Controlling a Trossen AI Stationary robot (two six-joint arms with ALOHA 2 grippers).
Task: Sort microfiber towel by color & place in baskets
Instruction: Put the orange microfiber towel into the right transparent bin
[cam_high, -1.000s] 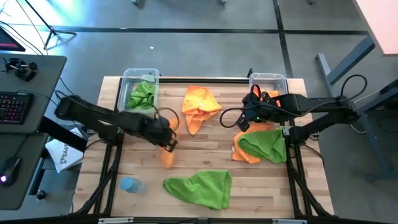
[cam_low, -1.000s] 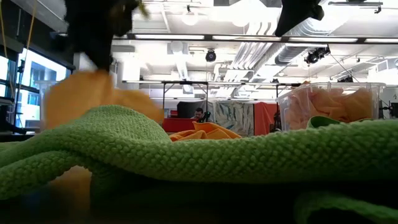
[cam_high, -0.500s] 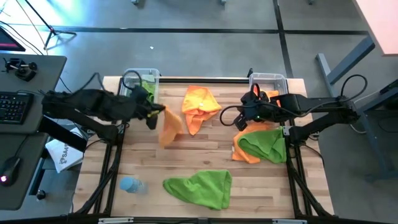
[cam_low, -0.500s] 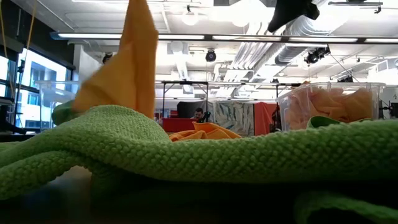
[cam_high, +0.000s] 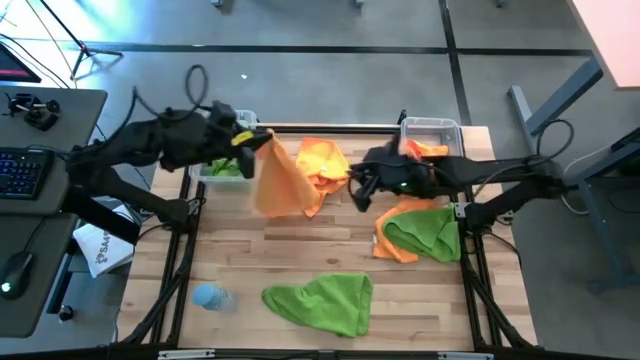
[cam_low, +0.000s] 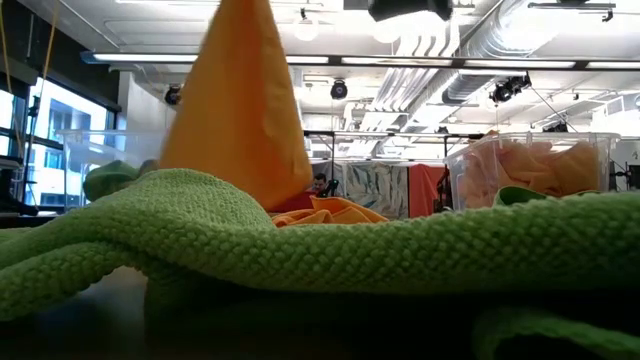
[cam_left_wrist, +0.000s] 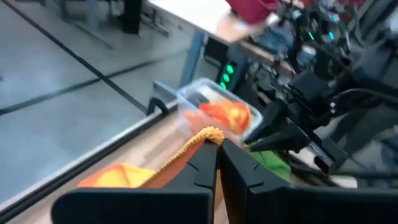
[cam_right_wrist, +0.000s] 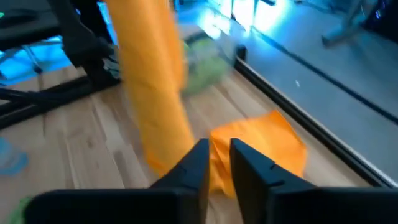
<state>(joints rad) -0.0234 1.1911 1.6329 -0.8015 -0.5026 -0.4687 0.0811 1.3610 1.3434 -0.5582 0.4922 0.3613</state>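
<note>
My two arms are dark, near-black, built from tubular links with bulkier joint housings. Black cables loop loosely off the left arm (cam_high: 150, 150) and trail along the right arm (cam_high: 480, 172). Small green lights glow on the right arm's wrist. Each arm ends in two flat, dark, angular fingers (cam_left_wrist: 239, 165), matte plastic with squared inner edges.

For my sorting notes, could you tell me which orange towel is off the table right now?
The orange towel hanging from the left hand, by the left basket; the other orange ones lie on the table or in the right basket.
</note>
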